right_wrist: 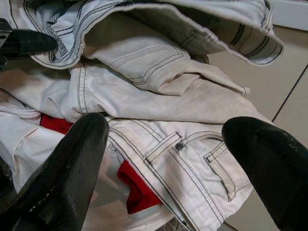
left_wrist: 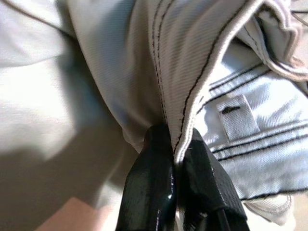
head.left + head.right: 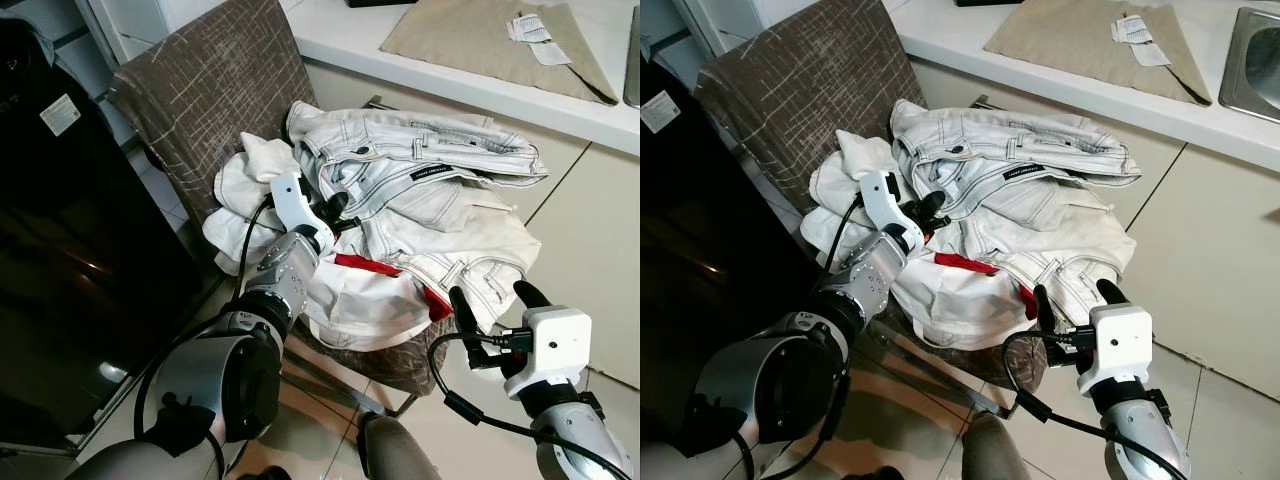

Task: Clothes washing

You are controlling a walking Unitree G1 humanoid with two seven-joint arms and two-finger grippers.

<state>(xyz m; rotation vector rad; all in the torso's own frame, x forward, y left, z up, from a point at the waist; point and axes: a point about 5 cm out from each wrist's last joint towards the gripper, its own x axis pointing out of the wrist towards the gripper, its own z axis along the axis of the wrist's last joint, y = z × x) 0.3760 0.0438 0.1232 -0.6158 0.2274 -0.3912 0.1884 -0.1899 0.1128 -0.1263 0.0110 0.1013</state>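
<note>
Brown woven chair [image 3: 200,90], centre frame: heap of white jeans [image 3: 440,190] with a red garment [image 3: 365,265] tucked under; beige cloth [image 3: 490,35] on the bench [image 3: 340,40], upper right. Left claw [image 3: 340,207] clamped on a stitched jeans edge; right claw [image 3: 492,298] spread apart, just beside the heap's lower right.

silver arms, black cables; white wrist block, black-fingered right tool [image 3: 493,296].
</note>
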